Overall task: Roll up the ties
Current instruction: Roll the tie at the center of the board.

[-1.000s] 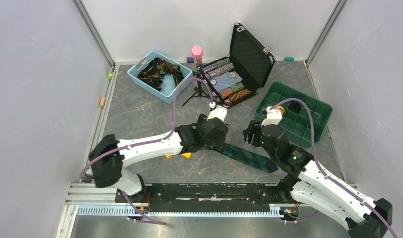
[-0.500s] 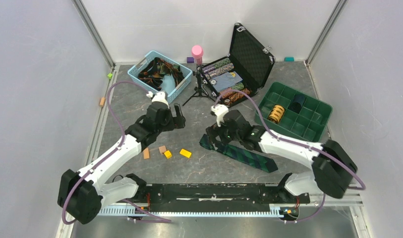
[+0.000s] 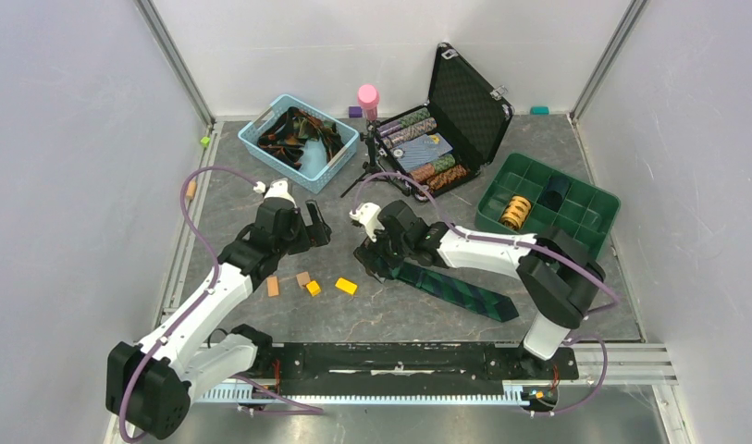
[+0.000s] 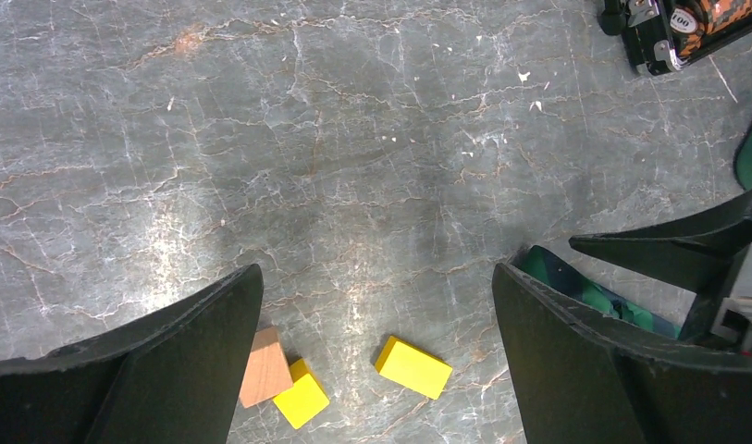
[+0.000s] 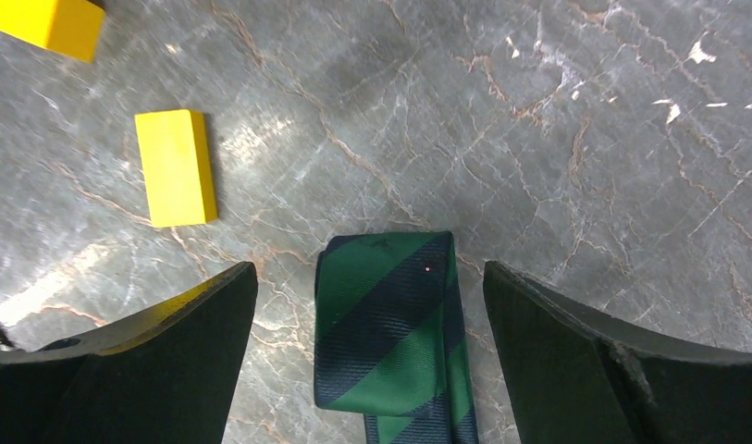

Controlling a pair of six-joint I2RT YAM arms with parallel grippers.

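— What's the setting?

— A grey marbled table (image 3: pixel 261 208) boxed in by white walls. At the far side there is a blue basket (image 3: pixel 258 145) of loose ties (image 3: pixel 298 134), and right of it an open black case (image 3: pixel 469 111) with rolled ties (image 3: pixel 416 125) in it. A green tray (image 3: pixel 589 227) on the right has a rolled orange-yellow tie (image 3: pixel 514 212) in one compartment.

— And the tie being worked on?

— A green-and-navy tie (image 3: pixel 455 291) lies flat, right of centre, running diagonally from the middle of the table toward the near right.

— Where is the right gripper (image 3: pixel 372 256)?

— Over the tie's middle-of-table end. In its wrist view the gripper (image 5: pixel 364 277) is spread wide, and the tie's blunt end (image 5: pixel 390 342) lies between the two fingers with neither one touching it. A yellow block (image 5: pixel 175 166) sits on the table just beside that end.

— The left gripper (image 3: pixel 316 228)?

— Also spread wide and holding nothing (image 4: pixel 374 277), above bare table left of the tie. Small yellow and brown blocks (image 3: pixel 302 282) lie just near of it.
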